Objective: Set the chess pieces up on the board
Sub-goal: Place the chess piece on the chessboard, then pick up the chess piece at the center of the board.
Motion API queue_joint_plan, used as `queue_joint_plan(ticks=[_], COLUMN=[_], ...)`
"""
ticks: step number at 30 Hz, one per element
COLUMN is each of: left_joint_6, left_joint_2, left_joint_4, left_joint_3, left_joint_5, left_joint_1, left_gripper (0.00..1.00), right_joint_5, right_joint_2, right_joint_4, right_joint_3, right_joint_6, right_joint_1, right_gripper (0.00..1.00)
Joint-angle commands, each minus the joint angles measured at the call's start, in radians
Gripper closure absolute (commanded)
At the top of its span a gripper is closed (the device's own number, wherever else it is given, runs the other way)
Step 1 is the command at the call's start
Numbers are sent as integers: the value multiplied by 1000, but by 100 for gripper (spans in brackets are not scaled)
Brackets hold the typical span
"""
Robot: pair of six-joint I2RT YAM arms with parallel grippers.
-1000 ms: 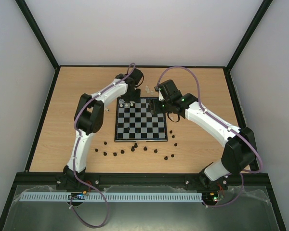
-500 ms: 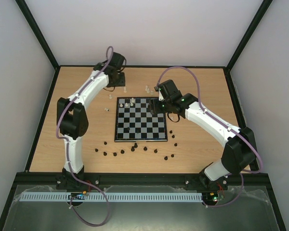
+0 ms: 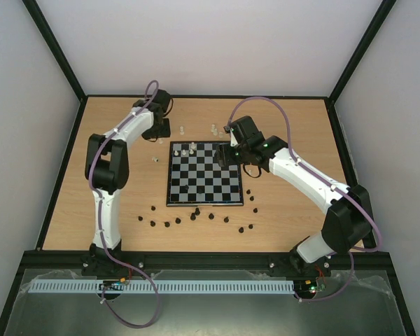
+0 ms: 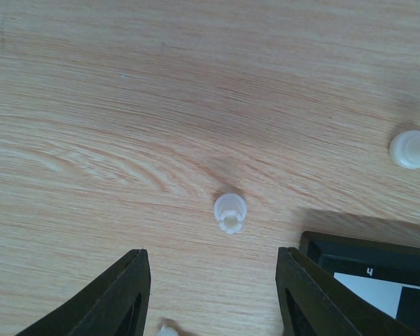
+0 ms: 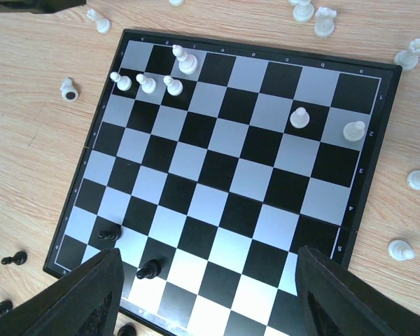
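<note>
Between the dark fingers [image 4: 129, 297] of your left gripper [image 4: 210, 283] you have bare wood and the tip of a white piece: the jaws stand apart and hold nothing. Just ahead of them a small white piece [image 4: 229, 212] stands on the table [image 4: 91, 105], touching neither finger (it is seen from straight above, so its kind is hard to tell). Another white piece [image 4: 409, 149] sits off to the right, and a corner of the board [image 4: 367, 253] shows beside the right-hand finger. From the top camera, this gripper hangs off the board's far left corner.

Your right gripper [image 5: 208, 280] is spread wide as well, empty, and hangs above the board. Below it you can count six white men on the squares: a taller one [image 5: 187, 61] with three pawns [image 5: 148, 83] beside it towards the far left, and two pawns [image 5: 299, 116] towards the far right. Two black men [image 5: 110, 232] stand near the near left corner. Loose white pieces [image 5: 324, 21] lie on the wood around the far and right edges, and loose black pieces [image 3: 196, 217] are scattered past the near edge.
</note>
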Motion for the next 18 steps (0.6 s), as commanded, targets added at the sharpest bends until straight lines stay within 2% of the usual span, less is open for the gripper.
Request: queue_joint_plan(ticks=[1, 11, 18], left_joint_6=[-10, -10, -7], left_joint_2=[39, 88, 112], left_joint_4=[20, 47, 56], left_joint_3=[-6, -2, 9], left_joint_5=[3, 42, 66], left_joint_1=[-1, 14, 26], left_gripper=[47, 51, 61], right_joint_5=[-5, -10, -12], right_joint_2=[-1, -1, 4], right_joint_4=[-5, -4, -3], right_joint_3=[-10, -9, -9], right_joint_6=[0, -1, -1], right_joint_1=[9, 12, 12], right_gripper=[32, 32, 32])
